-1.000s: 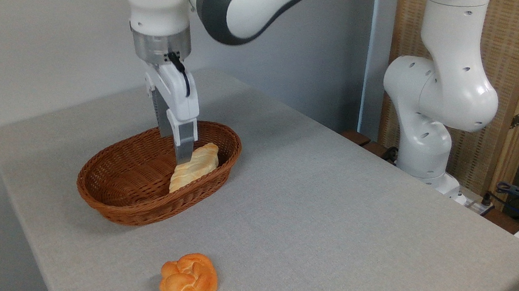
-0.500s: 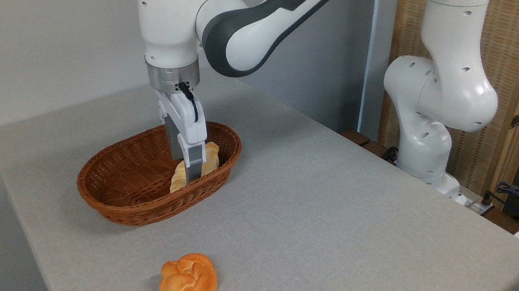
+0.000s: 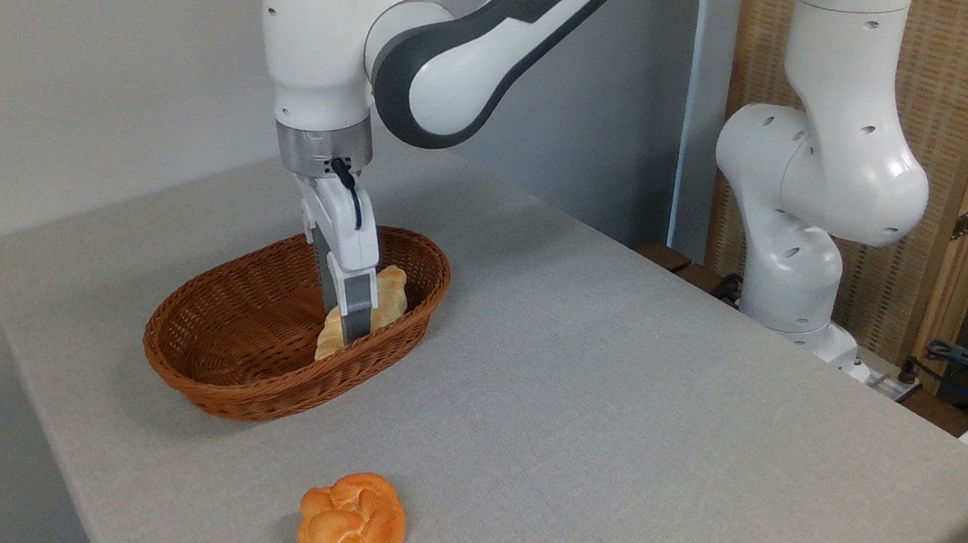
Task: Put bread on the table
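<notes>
A: Where is the gripper [image 3: 355, 330], and what is its state?

B: It reaches down into the brown basket [image 3: 244, 372], with its fingers at the middle of the bread [image 3: 392, 289]. One finger stands in front of the bread. The tip of the other finger is hidden, so I cannot tell if the gripper is clenched on the bread or released.

A: How does the bread look?

B: It is a pale cream-yellow loaf with braided ridges. It lies in the right end of the basket, against the wall. Its long axis goes from the lower left to the upper right, and the upper right end is higher.

A: And the surface and the room?

B: The bench [image 3: 658, 416] has a light grey cloth. An orange roll [image 3: 352, 525] lies near the front edge, well apart from the basket. Behind the bench are a grey wall and a woven panel [image 3: 960, 106].
</notes>
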